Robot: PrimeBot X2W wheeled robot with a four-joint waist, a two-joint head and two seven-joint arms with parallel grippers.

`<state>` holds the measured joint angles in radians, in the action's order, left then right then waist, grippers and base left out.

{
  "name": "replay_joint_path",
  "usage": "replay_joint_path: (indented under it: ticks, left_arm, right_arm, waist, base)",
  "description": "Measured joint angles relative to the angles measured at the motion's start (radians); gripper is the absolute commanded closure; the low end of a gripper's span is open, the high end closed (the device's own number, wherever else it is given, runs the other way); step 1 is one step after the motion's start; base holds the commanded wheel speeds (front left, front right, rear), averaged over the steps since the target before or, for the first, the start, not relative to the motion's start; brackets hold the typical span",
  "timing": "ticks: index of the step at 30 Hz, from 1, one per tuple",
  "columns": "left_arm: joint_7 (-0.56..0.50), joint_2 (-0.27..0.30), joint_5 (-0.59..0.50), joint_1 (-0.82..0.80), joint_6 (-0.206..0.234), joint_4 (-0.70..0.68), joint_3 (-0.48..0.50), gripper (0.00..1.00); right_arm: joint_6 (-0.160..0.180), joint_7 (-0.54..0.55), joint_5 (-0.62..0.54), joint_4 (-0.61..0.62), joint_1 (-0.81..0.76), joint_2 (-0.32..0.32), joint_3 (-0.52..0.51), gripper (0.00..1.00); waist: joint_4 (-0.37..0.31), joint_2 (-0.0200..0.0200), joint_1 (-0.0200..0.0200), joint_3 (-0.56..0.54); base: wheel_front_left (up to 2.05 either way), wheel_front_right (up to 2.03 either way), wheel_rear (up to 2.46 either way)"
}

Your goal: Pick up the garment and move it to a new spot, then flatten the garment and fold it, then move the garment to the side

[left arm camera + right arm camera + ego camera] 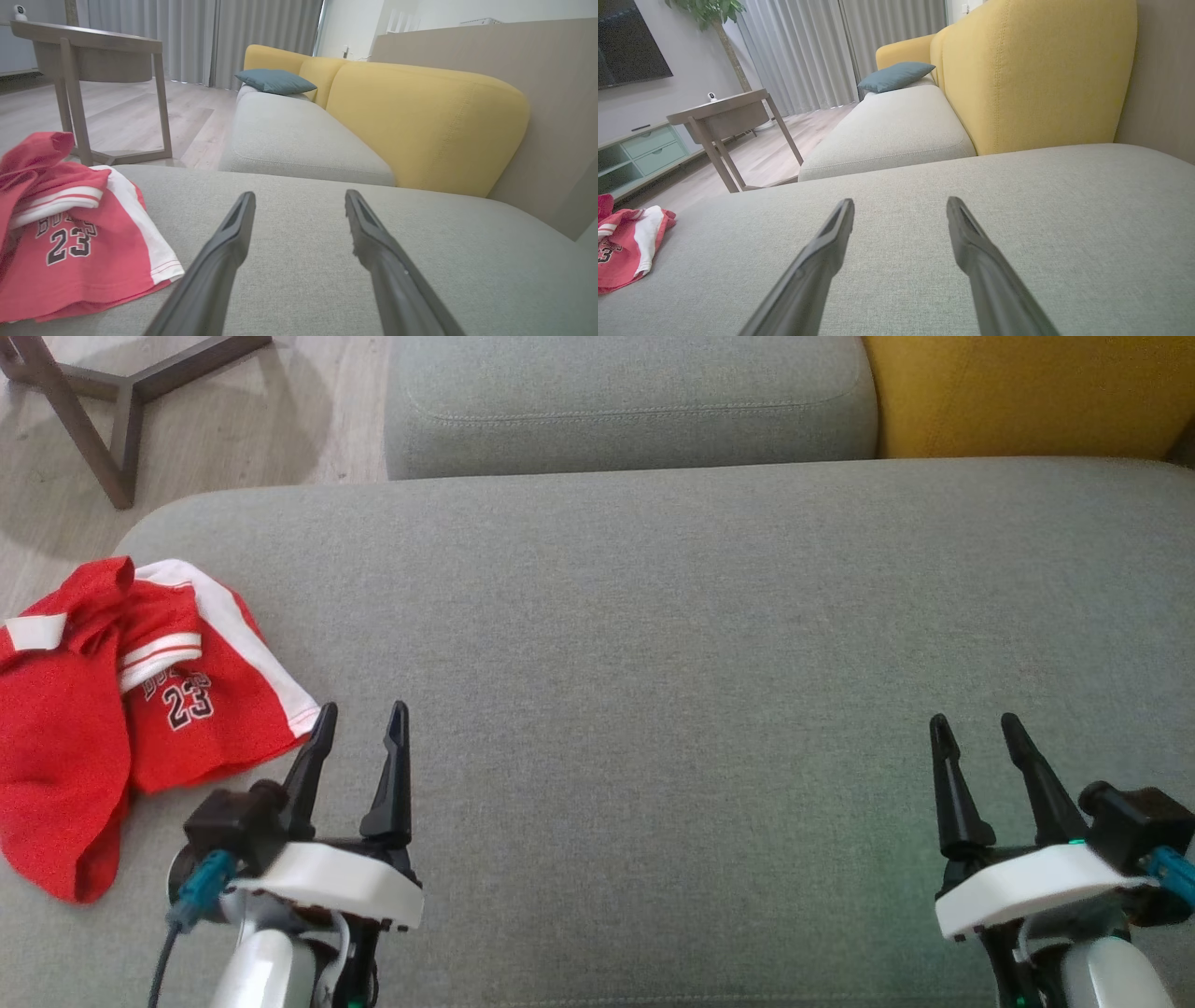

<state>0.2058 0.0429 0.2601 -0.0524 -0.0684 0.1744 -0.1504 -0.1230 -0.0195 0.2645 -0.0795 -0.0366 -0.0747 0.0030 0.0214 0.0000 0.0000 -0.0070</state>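
On grey cushion (653, 663), crumpled garment (70, 728)

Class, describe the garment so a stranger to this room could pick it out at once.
Find the wide grey fabric sofa cushion before the yellow backrest. Near its left edge, beside the robot's left hand, lies a crumpled red jersey. White trim and the number 23 set it apart.

At nine o'clock in my head view, the crumpled red-and-white jersey garment (75, 728) looks like soft, matt knit cloth. The broad grey seat cushion (653, 709) is coarse woven fabric, also matt. My left gripper (363, 709) and right gripper (973, 719) read as matt black plastic on glossy white plastic shells. At eleven o'clock, the dark wooden table frame (126, 448) stands on a pale wood-grain floor (308, 411) with a faint sheen.
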Motion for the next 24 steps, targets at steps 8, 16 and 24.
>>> replay_joint_path:
  ticks: [8, 16, 24]
  left_arm:
    - [0.030, 0.000, -0.088, 0.001, 0.016, 0.008, -0.004, 0.00]
    - [0.044, 0.000, -0.155, 0.002, 0.021, 0.019, -0.007, 0.00]
    - [0.044, 0.000, -0.140, 0.002, 0.021, 0.046, -0.007, 0.00]
  right_arm:
    - [0.000, -0.017, -0.086, 0.002, 0.000, 0.006, 0.000, 0.00]
    - [0.000, -0.026, -0.158, 0.009, 0.000, 0.012, -0.002, 0.00]
    - [0.000, -0.029, -0.142, 0.008, 0.000, 0.022, -0.017, 0.00]
  waist:
    - [0.005, 0.0000, 0.0000, -0.002]
    - [0.006, 0.0000, 0.0000, 0.002]
    - [0.007, 0.0000, 0.0000, 0.003]
  base:
    - [0.00, 0.00, 0.00]
    - [0.00, 0.00, 0.00]
    - [0.00, 0.00, 0.00]
